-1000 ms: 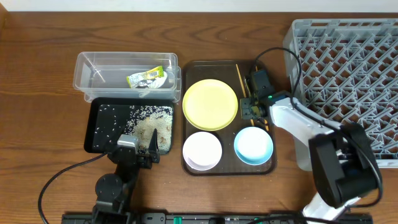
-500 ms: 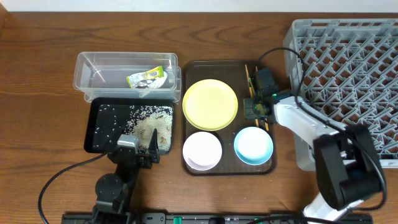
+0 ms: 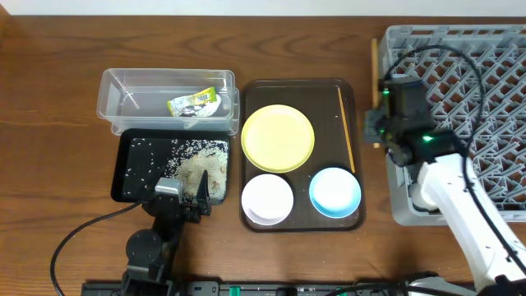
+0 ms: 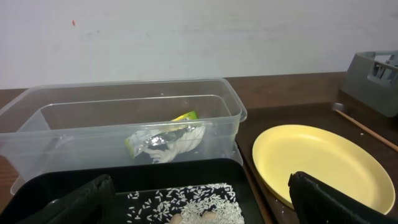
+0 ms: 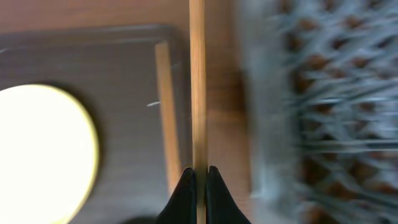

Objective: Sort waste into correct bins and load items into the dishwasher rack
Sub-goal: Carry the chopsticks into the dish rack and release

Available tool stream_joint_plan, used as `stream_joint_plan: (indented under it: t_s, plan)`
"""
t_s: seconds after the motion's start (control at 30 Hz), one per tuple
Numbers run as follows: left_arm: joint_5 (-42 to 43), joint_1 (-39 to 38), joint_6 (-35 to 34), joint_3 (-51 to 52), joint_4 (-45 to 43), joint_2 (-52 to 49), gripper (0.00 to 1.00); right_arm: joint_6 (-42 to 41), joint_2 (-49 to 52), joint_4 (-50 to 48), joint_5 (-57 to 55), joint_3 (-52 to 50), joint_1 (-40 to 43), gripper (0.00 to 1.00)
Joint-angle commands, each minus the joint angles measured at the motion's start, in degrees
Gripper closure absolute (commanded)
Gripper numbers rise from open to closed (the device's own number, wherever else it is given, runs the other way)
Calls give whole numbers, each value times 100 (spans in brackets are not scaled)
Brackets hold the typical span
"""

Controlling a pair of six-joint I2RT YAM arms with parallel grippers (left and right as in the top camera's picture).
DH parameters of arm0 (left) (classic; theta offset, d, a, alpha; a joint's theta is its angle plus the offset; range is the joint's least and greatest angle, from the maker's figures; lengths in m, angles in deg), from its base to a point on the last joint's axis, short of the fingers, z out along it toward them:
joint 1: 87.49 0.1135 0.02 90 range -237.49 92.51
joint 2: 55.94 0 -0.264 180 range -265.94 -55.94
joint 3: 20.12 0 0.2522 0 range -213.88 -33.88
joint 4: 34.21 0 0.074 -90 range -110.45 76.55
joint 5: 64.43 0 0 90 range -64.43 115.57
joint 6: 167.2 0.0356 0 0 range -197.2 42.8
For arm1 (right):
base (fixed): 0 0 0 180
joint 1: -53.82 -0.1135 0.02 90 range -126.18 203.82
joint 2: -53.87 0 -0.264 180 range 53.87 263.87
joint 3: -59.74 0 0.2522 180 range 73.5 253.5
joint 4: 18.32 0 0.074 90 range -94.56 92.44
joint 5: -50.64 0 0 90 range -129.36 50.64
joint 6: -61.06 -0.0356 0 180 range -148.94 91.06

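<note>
My right gripper (image 3: 380, 125) (image 5: 199, 179) is shut on one wooden chopstick (image 3: 376, 66) (image 5: 198, 87) and holds it above the gap between the brown tray and the grey dishwasher rack (image 3: 468, 99). The second chopstick (image 3: 347, 127) (image 5: 165, 112) lies on the tray's right side. The yellow plate (image 3: 278, 138) (image 4: 317, 162), white bowl (image 3: 267, 199) and light blue bowl (image 3: 334, 191) sit on the tray. The green-and-yellow wrapper (image 3: 193, 104) (image 4: 165, 140) lies in the clear tub (image 3: 123, 90). Rice (image 3: 201, 160) lies mostly on the black tray's right part. My left gripper (image 3: 177, 199) (image 4: 199, 208) is open at that tray's near edge.
The dark brown serving tray (image 3: 300, 220) stands mid-table between the bins and the rack. The right arm's cable loops over the rack's left part. Bare wooden table lies to the far left and along the back edge.
My right gripper has lifted one chopstick off the brown tray and carried it right and back, to the rack's left edge. The left arm has not moved.
</note>
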Motion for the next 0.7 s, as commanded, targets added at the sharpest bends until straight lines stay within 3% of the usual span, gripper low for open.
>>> stream_joint_plan:
  t_s: [0.0, 0.27, 0.67]
  plan:
    - [81, 31, 37, 79, 214, 7, 9, 717, -72, 31, -468, 57, 433, 99]
    - [81, 31, 35, 79, 214, 7, 9, 1220, 162, -345, -535, 37, 1047, 99]
    - [81, 31, 37, 79, 214, 7, 9, 1211, 1043, -400, -557, 37, 1047, 99]
